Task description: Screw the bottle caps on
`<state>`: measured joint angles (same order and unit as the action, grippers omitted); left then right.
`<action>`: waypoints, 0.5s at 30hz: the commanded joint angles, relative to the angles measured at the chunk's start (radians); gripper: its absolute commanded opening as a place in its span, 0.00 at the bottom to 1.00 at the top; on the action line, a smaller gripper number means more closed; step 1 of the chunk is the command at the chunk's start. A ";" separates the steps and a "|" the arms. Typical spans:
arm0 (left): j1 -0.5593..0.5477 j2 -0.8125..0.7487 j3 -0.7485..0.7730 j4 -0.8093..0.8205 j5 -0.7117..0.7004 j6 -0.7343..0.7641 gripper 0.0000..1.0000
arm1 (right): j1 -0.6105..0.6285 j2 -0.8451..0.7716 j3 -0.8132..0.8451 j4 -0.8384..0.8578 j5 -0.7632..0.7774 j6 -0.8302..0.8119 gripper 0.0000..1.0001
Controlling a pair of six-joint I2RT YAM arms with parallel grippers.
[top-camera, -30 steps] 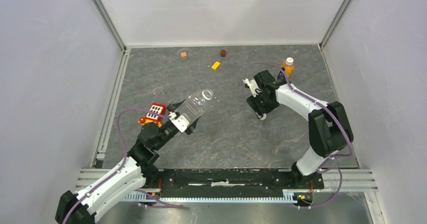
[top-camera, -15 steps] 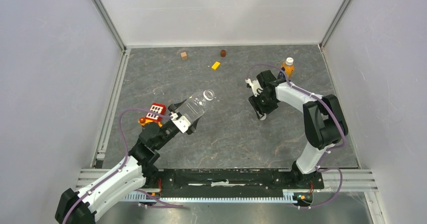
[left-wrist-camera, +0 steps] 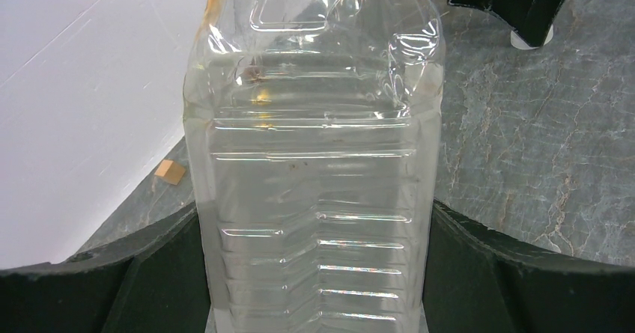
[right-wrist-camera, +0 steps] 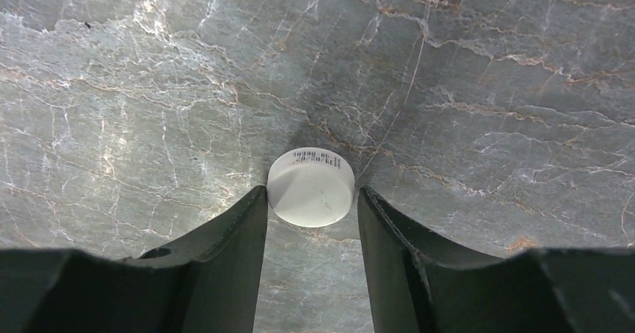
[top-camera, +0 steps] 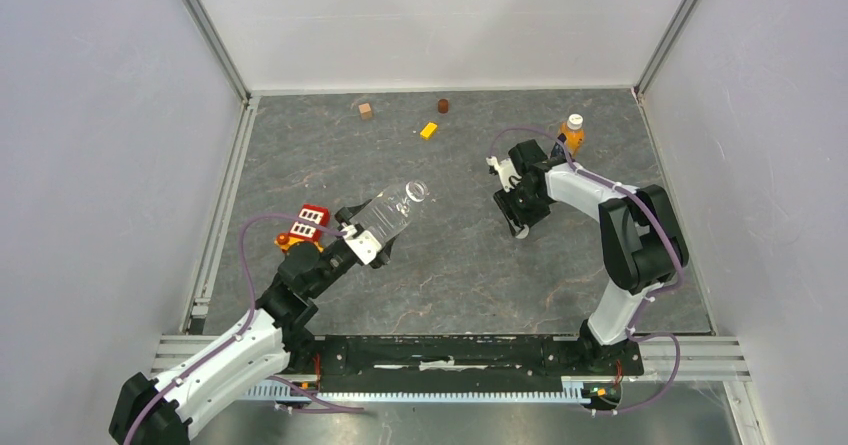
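My left gripper (top-camera: 365, 237) is shut on the lower body of the large clear bottle (top-camera: 392, 210) and holds it tilted above the table, its uncapped neck pointing up and to the right. In the left wrist view the bottle (left-wrist-camera: 314, 123) fills the space between the fingers (left-wrist-camera: 112, 288). My right gripper (top-camera: 518, 225) points down at the table with its fingertips against both sides of a white bottle cap (right-wrist-camera: 311, 187); that cap rests on the table. The small orange bottle (top-camera: 572, 135) stands upright at the back right with a white cap on it.
A red and white toy block (top-camera: 312, 219) and an orange piece (top-camera: 290, 237) lie beside my left arm. A tan cube (top-camera: 366, 111), a dark brown cylinder (top-camera: 443, 105) and a yellow piece (top-camera: 429, 130) lie near the back wall.
My right arm's elbow has swung in and the gripper has settled slightly around the cap. The clear bottle's neck has stayed about where it was.
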<state>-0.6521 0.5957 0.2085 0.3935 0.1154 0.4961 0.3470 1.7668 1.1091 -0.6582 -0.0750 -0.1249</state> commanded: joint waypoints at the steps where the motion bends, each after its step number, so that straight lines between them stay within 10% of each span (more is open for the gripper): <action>1: -0.001 0.000 0.016 0.041 0.019 0.029 0.42 | 0.009 0.008 0.019 0.019 0.007 0.010 0.53; 15: 0.000 -0.004 0.022 0.019 0.022 0.033 0.42 | 0.041 0.013 0.025 0.001 0.068 0.014 0.50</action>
<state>-0.6521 0.5957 0.2085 0.3904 0.1158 0.4965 0.3832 1.7687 1.1091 -0.6594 -0.0387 -0.1204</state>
